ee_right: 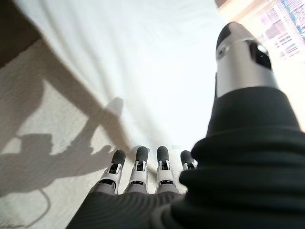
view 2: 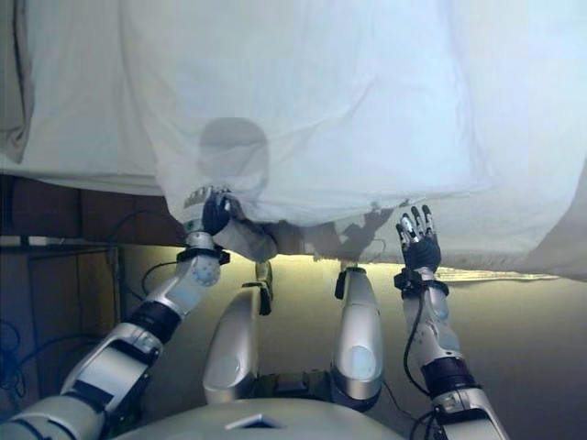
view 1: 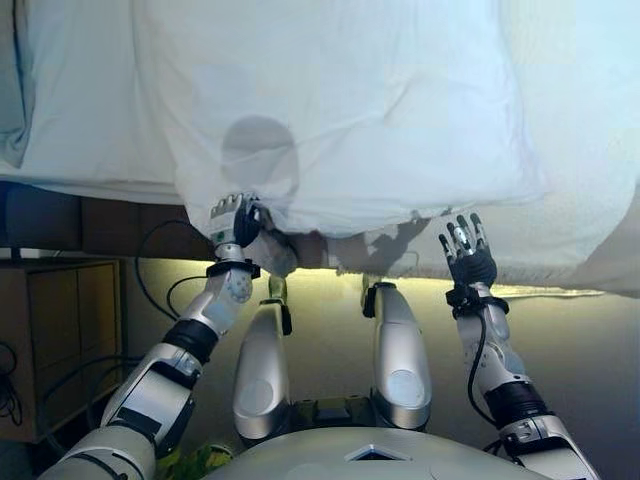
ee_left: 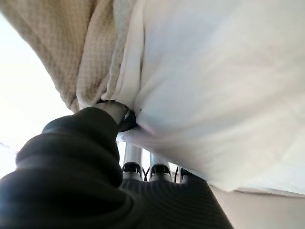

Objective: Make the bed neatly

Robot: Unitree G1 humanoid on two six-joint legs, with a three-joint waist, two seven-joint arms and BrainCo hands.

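Observation:
A white duvet lies spread over the bed, its near edge hanging toward me over a beige textured blanket. My left hand is at the duvet's near left corner with thumb and fingers pinched on the cloth edge. My right hand hovers open, fingers straight, just before the near edge of the bed on the right, touching nothing; its fingers point at the white sheet.
The bed's near side runs across the view. A wooden nightstand with cables stands at the lower left beside a dark headboard panel. Pale floor lies between me and the bed.

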